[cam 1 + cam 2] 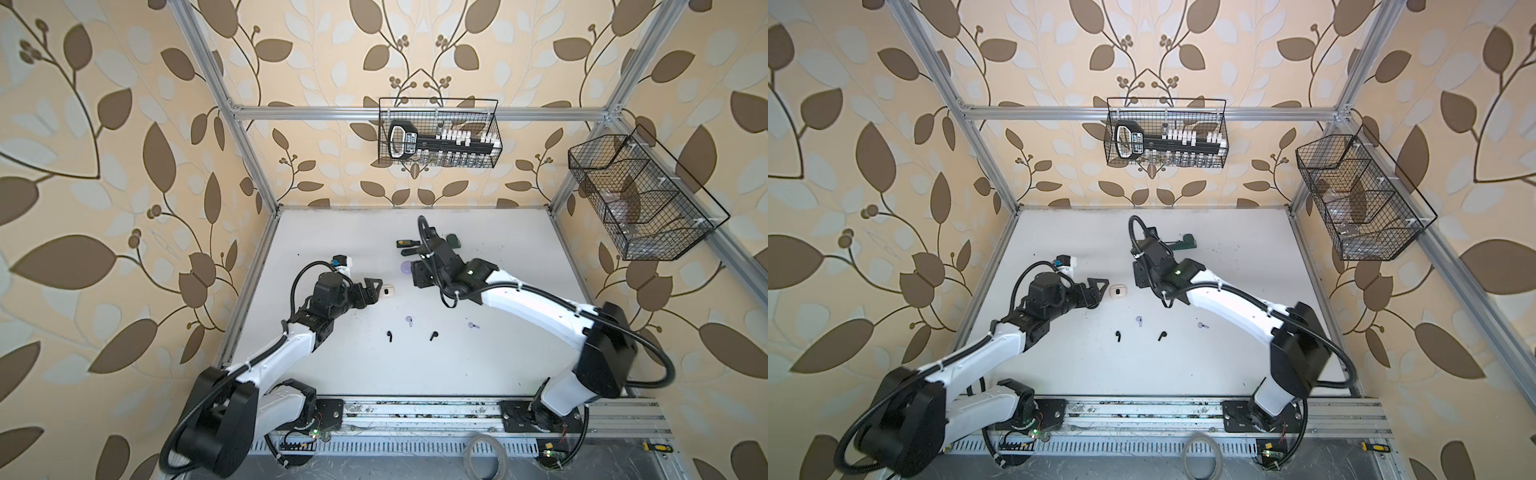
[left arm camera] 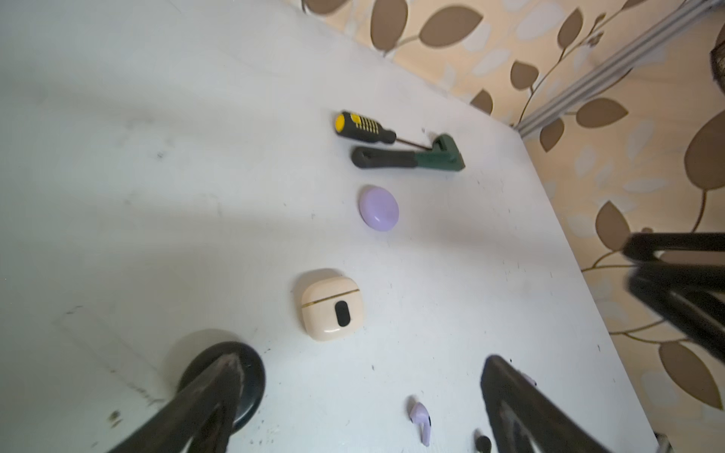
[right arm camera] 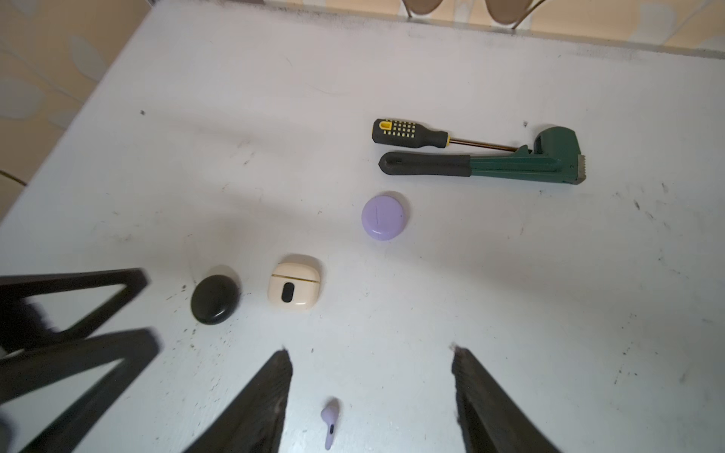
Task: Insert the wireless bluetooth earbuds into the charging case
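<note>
Jaws parted, the right gripper (image 3: 370, 351) hovers over a lavender earbud (image 3: 330, 425); beyond lie a black case (image 3: 215, 300), a cream case (image 3: 294, 288), a lavender case (image 3: 385, 217), a screwdriver (image 3: 410, 134) and a green pipe wrench (image 3: 486, 164).

Table (image 3: 196, 117): earbuds (image 3: 329, 421), seemingly shut cases (image 3: 294, 288), tools (image 3: 470, 164).

Two lavender earbuds (image 1: 409, 320) and two black earbuds (image 1: 390, 336) lie loose on the white tabletop (image 1: 457, 374); the cream case (image 3: 294, 287), round lavender case (image 3: 385, 217) and round black case (image 3: 215, 299) sit shut.
</note>
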`<state>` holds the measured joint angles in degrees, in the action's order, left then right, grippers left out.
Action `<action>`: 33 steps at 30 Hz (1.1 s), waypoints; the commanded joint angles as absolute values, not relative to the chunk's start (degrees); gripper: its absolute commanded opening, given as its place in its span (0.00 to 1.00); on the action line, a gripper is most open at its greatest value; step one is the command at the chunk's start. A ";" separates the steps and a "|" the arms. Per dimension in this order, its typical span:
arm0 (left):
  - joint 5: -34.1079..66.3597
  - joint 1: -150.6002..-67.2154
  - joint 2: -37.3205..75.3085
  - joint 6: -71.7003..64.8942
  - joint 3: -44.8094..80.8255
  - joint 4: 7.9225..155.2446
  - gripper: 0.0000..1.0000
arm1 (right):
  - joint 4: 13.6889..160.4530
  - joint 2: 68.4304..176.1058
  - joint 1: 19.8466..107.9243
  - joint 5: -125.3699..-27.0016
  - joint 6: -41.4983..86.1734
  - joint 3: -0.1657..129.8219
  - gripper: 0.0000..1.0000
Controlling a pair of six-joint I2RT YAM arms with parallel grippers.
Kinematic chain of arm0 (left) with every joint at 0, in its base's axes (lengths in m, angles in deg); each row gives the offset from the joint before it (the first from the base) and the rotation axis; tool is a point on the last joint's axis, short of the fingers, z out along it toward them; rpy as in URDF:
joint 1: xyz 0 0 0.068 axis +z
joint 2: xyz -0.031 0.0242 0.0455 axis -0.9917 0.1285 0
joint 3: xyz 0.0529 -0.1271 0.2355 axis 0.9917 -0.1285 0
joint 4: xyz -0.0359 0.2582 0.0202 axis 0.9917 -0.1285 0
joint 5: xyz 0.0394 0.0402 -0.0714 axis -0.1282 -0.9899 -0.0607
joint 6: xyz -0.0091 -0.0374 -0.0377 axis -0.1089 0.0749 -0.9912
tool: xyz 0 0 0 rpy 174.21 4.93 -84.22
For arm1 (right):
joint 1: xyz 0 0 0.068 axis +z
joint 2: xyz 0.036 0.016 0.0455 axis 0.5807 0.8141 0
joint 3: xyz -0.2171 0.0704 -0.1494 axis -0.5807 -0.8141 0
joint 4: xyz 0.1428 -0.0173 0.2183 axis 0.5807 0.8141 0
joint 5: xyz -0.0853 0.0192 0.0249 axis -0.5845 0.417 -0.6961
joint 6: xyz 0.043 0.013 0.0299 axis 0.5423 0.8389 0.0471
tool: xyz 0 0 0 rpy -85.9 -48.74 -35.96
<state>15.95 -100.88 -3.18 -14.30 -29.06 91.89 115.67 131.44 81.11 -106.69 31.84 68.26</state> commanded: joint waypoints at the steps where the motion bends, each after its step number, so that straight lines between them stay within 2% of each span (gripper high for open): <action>1: 2.37 -100.19 -10.26 -14.34 -33.15 93.84 0.99 | 123.69 140.42 80.26 -108.25 27.53 77.22 0.67; 6: -1.85 -100.20 -15.27 -14.57 -34.74 92.28 0.99 | 129.27 153.38 77.34 -107.32 25.93 90.58 0.67; 12: -1.69 -100.20 -15.01 -15.60 -35.01 93.36 0.99 | 130.44 162.08 75.41 -103.40 24.84 97.96 0.69; 20: -0.21 -100.20 -13.97 -16.42 -34.92 94.24 0.99 | 130.39 169.89 73.35 -101.35 24.43 105.11 0.73; 25: -0.32 -100.20 -14.19 -16.50 -34.91 93.98 0.99 | 131.38 174.65 73.12 -99.13 24.87 109.92 0.73; 33: -0.36 -100.20 -13.77 -16.58 -34.75 94.13 0.99 | 130.82 176.68 72.94 -98.97 25.73 109.85 0.69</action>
